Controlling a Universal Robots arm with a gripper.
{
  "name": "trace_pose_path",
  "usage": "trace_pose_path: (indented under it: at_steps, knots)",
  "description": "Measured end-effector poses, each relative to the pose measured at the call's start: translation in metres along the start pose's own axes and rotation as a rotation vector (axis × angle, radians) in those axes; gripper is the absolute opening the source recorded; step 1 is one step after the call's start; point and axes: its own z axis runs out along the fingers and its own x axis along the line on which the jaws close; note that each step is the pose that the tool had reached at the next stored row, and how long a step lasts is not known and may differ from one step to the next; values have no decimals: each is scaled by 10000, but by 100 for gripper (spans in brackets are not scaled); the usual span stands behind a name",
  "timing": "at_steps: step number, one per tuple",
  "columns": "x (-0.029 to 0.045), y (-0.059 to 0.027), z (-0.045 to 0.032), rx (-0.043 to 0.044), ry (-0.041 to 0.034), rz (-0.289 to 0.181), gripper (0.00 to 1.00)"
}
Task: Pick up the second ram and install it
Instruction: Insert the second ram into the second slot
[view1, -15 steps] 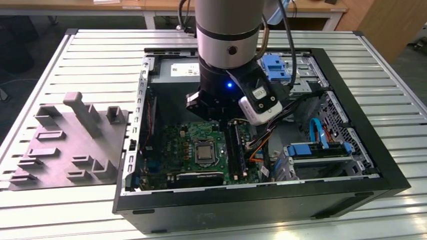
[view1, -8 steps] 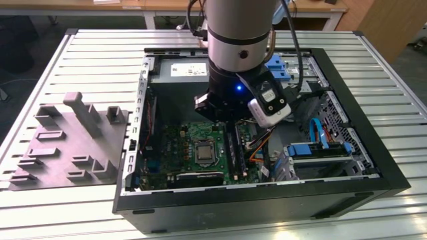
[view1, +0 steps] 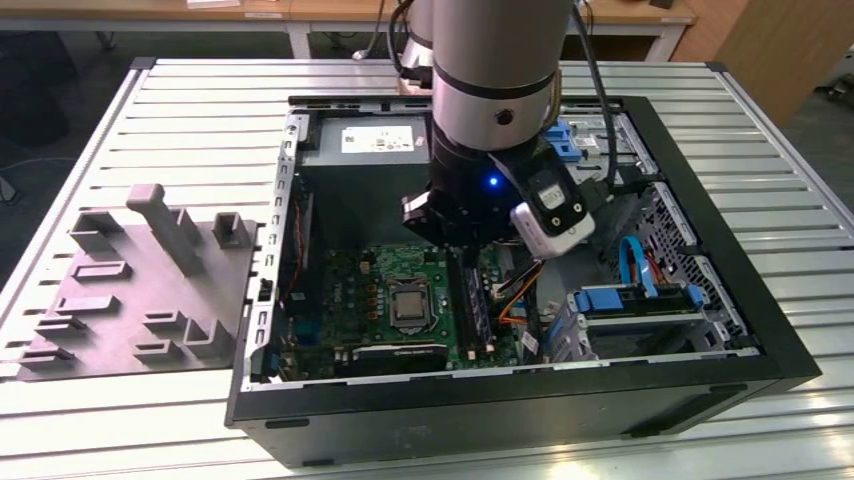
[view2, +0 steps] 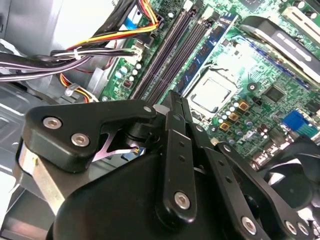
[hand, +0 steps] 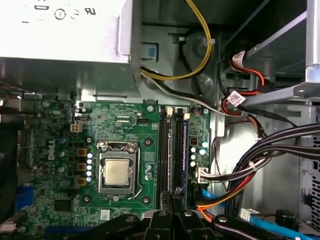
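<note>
- Exterior view: the arm (view1: 494, 60) reaches down into an open computer case (view1: 534, 410) lying on a slatted metal table (view1: 747, 110).
- The tool (view1: 461, 240) hangs low over the green motherboard (view1: 380, 320), just beside the CPU socket (view1: 404, 298) on the exterior view's right. The grey power supply (view1: 367, 140) sits at the far end of the case.
- A grey moulded fixture tray (view1: 134, 290) lies on the table at the exterior view's left, apart from the case.
- Second wrist view: the tool (view2: 174, 97) has its black fingers (view2: 175, 130) drawn together to a narrow tip.
- That tip is at the near end of the black memory slots (view2: 167, 55). A dark-blue ram stick (view2: 210, 45) stands on edge in the slot row, parallel to them, its near end just beside the tip; I cannot tell whether they touch.
- The CPU socket (view2: 210, 95) lies close by, and a cable bundle (view2: 100, 37) runs along the other side of the slots.
- First wrist view: the tool (hand: 171, 194) is again closed, over the near end of the memory slots (hand: 163, 150).
- The ram stick (hand: 186, 150) shows as a thin blue strip seated alongside those slots, with the CPU socket (hand: 117, 172) and power supply (hand: 65, 35) nearby.
</note>
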Motion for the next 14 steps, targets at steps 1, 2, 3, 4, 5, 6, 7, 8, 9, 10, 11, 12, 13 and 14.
trace_pose_path:
  at_steps: [1,2,3,4,5,6,7,8,9,10,11,12,13,14]
  knots:
    - [-3,0,11,0,0,0,11]
    - [-4,0,23,-1,0,1,11]
    - [-3,-1,38,0,0,1,11]
    - [-2,-1,57,-1,0,2,11]
    - [-1,-2,75,-2,0,1,11]
    - [-1,-2,93,-2,0,0,11]
    - [-1,-3,111,-1,0,1,11]
    - [-1,-3,129,-1,0,1,11]
    - [-1,-4,145,-2,-1,1,11]
    - [0,-4,153,-10,-1,1,11]
    - [0,-4,159,-27,-1,2,11]
    - [0,-4,164,-48,-1,3,11]
    - [-2,-5,171,-65,-1,3,11]
    - [-6,-4,178,-77,-3,3,11]
